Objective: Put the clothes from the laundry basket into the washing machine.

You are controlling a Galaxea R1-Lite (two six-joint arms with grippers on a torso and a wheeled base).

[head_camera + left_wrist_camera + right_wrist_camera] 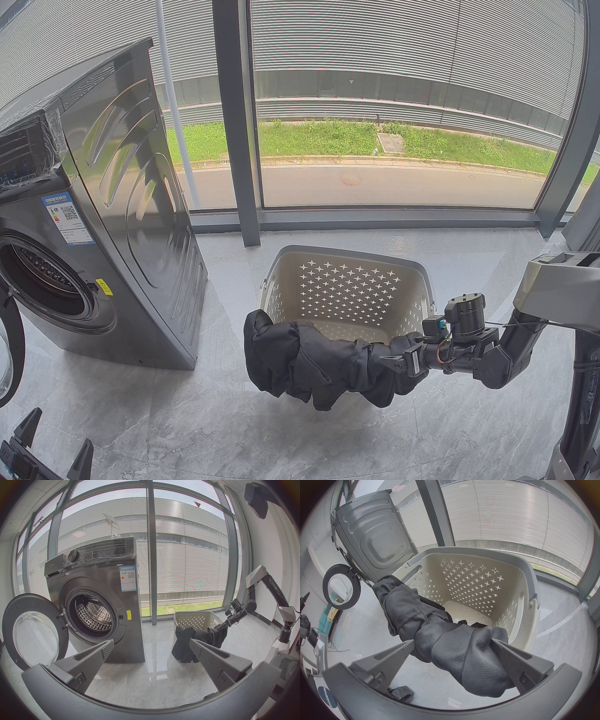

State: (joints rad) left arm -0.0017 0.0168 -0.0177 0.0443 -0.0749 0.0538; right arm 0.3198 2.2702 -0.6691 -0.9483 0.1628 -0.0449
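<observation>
A dark grey garment [312,365] [447,636] [190,641] hangs bunched in front of the cream laundry basket [350,290] [487,580] [195,620], draped over its near rim. My right gripper [395,361] [453,650] is open around the garment's right end. The grey washing machine [94,206] [97,605] stands at the left with its round door [32,633] swung open and the drum [92,614] exposed. Low at the left, away from the clothes, my left gripper [53,440] [150,648] is open with nothing between its fingers.
The basket sits on a pale marble floor [187,425] in front of a floor-to-ceiling window with a dark vertical post [237,125]. Open floor lies between basket and machine.
</observation>
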